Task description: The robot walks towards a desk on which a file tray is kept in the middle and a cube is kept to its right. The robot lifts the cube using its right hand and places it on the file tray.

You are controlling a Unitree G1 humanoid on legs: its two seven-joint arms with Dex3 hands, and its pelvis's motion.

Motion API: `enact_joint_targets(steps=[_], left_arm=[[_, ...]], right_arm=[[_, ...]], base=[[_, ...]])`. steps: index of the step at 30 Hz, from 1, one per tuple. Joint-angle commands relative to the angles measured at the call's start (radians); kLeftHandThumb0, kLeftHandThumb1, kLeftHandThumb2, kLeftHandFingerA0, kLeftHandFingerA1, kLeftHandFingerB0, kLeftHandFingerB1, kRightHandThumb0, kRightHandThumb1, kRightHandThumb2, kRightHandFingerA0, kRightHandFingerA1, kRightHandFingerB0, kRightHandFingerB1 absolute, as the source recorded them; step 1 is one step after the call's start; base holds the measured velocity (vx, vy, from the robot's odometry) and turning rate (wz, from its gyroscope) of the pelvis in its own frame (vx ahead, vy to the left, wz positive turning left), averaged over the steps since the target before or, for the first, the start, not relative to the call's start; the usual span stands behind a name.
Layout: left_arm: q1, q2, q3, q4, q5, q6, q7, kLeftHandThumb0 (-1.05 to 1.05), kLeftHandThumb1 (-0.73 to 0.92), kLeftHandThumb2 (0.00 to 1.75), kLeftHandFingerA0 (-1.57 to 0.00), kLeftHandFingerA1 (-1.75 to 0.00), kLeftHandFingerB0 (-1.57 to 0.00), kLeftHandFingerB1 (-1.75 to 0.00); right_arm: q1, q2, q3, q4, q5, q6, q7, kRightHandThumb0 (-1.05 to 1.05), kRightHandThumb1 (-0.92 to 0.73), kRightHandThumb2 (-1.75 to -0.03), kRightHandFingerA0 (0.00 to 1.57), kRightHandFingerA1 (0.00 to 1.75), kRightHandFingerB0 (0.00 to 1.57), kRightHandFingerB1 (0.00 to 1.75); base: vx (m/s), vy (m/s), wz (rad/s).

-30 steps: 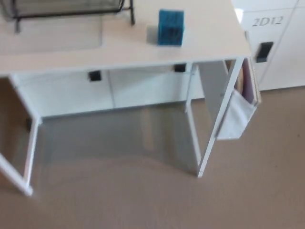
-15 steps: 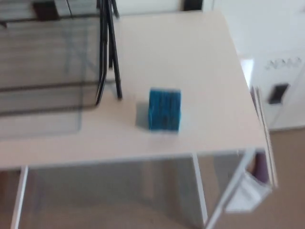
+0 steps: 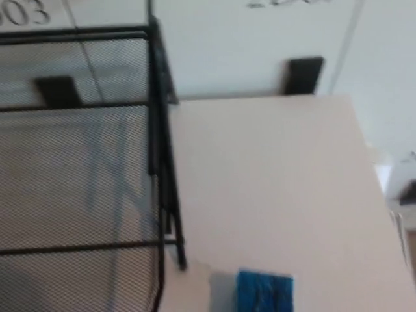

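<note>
Currently the blue cube point(image 3: 263, 292) is seen on the tabletop point(image 3: 273, 182) at the bottom edge, partly cut off, just right of the black mesh tray point(image 3: 78, 175), not touching it. Neither robot hand is shown, so their state cannot be told.

- The head view shows no part of the robot's body.
- The left hand and its arm are not in view.
- The right hand and its arm are not in view.
- Colours, shapes, cables, screws and markings of the robot cannot be told here.
</note>
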Motion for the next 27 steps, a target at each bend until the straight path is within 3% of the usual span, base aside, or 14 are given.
enact_joint_targets(steps=[1, 3, 4, 5, 6, 7, 11, 12, 15, 16, 20, 24, 26, 27], left_arm=[[-0.036, 0.027, 0.007, -0.020, -0.007, -0.030, 0.003, -0.53, 0.23, 1.01, -0.45, -0.82, -0.45, -0.78], [-0.036, 0.026, 0.012, -0.023, -0.012, -0.024, 0.002, -0.50, 0.24, 1.02, -0.46, -0.84, -0.44, -0.79], [-0.041, 0.025, 0.008, -0.022, -0.006, -0.015, 0.013, -0.47, 0.26, 1.01, -0.49, -0.84, -0.46, -0.79], [-0.042, 0.025, 0.007, -0.020, -0.004, -0.012, 0.014, -0.47, 0.26, 1.02, -0.48, -0.83, -0.46, -0.78], [-0.039, 0.028, 0.001, -0.024, 0.001, -0.022, 0.010, -0.49, 0.26, 1.03, -0.47, -0.83, -0.52, -0.81], [-0.036, 0.028, 0.003, -0.024, -0.002, -0.035, 0.001, -0.50, 0.26, 1.05, -0.47, -0.83, -0.55, -0.81], [-0.037, 0.028, 0.004, -0.026, -0.001, -0.027, 0.006, -0.50, 0.25, 1.02, -0.49, -0.83, -0.48, -0.78], [-0.040, 0.030, 0.004, -0.026, -0.002, -0.020, 0.004, -0.49, 0.25, 1.02, -0.49, -0.84, -0.49, -0.80], [-0.037, 0.030, 0.005, -0.026, -0.004, -0.020, 0.006, -0.49, 0.25, 1.03, -0.47, -0.83, -0.48, -0.79], [-0.037, 0.029, 0.005, -0.023, -0.003, -0.021, 0.008, -0.50, 0.25, 1.03, -0.44, -0.82, -0.45, -0.78], [-0.034, 0.029, 0.007, -0.023, -0.004, -0.030, 0.013, -0.52, 0.23, 1.02, -0.52, -0.86, -0.55, -0.82], [-0.034, 0.034, 0.006, -0.026, -0.004, -0.026, 0.004, -0.54, 0.23, 1.04, -0.52, -0.87, -0.52, -0.82], [-0.033, 0.033, 0.004, -0.025, -0.002, -0.030, 0.006, -0.54, 0.24, 1.03, -0.50, -0.85, -0.51, -0.81], [-0.034, 0.033, 0.003, -0.025, -0.003, -0.027, 0.006, -0.52, 0.24, 1.03, -0.50, -0.85, -0.50, -0.80]], right_arm=[[0.016, -0.009, 0.019, 0.003, -0.018, 0.036, -0.044, -0.82, -0.55, -0.92, 0.52, 0.66, 0.06, 0.40], [0.014, -0.017, 0.022, -0.003, -0.011, 0.039, -0.006, -0.80, -0.56, -0.93, 0.50, 0.66, 0.04, 0.35], [0.036, -0.024, 0.035, -0.018, -0.026, -0.018, -0.030, -0.76, -0.72, -0.63, 0.55, 0.53, 0.08, 0.29], [0.031, -0.022, 0.028, -0.018, -0.015, -0.001, -0.025, -0.78, -0.57, -0.91, 0.59, 0.67, 0.04, 0.37], [-0.001, -0.009, 0.027, -0.004, -0.014, 0.102, -0.048, -0.84, -0.73, -0.62, 0.77, 1.04, 0.10, 0.36], [0.027, -0.019, 0.055, -0.011, -0.045, 0.020, -0.061, -0.89, -0.61, -0.92, 0.68, 0.90, 0.04, 0.36], [0.037, -0.014, -0.001, -0.003, 0.014, -0.009, -0.015, -0.82, -0.56, -0.95, 0.27, 0.54, 0.01, 0.28], [0.011, 0.001, -0.085, 0.018, 0.100, 0.063, 0.030, -0.38, -0.33, -0.93, 0.00, 0.50, 0.04, 0.53], [0.003, 0.006, -0.115, 0.025, 0.098, 0.072, 0.040, -0.67, -0.57, -0.57, 0.35, 0.48, 0.10, 0.37], [0.021, 0.006, -0.048, 0.016, 0.013, 0.022, -0.048, -0.90, -0.57, -0.88, 0.67, 0.65, 0.09, 0.43], [0.032, -0.001, -0.052, 0.002, 0.047, 0.018, -0.007, -0.81, -0.53, -0.87, 0.36, 0.59, 0.06, 0.43], [0.024, -0.006, 0.009, 0.001, -0.013, 0.031, -0.036, -0.88, -0.61, -0.95, 0.48, 0.64, 0.06, 0.32], [0.044, -0.008, 0.004, -0.008, 0.005, -0.013, -0.050, -0.77, -0.71, -0.62, 0.50, 0.52, 0.09, 0.33], [0.036, -0.017, 0.010, -0.005, 0.008, -0.005, -0.002, -0.78, -0.59, -0.95, 0.44, 0.62, 0.04, 0.31]], base=[[0.43, 0.092, 0.39], [0.08, -0.059, 0.49], [0.01, -0.152, 0.64], [0.04, -0.217, 0.72], [-0.01, -0.219, 0.80], [-0.02, -0.276, 0.69], [0.02, -0.420, 0.55], [0.00, -0.300, 0.21], [0.02, -0.052, 0.14], [0.00, 0.000, 0.00], [0.02, 0.092, -0.02], [-0.07, 0.247, -0.09], [-0.11, 0.321, -0.33], [-0.09, 0.207, -0.05]])
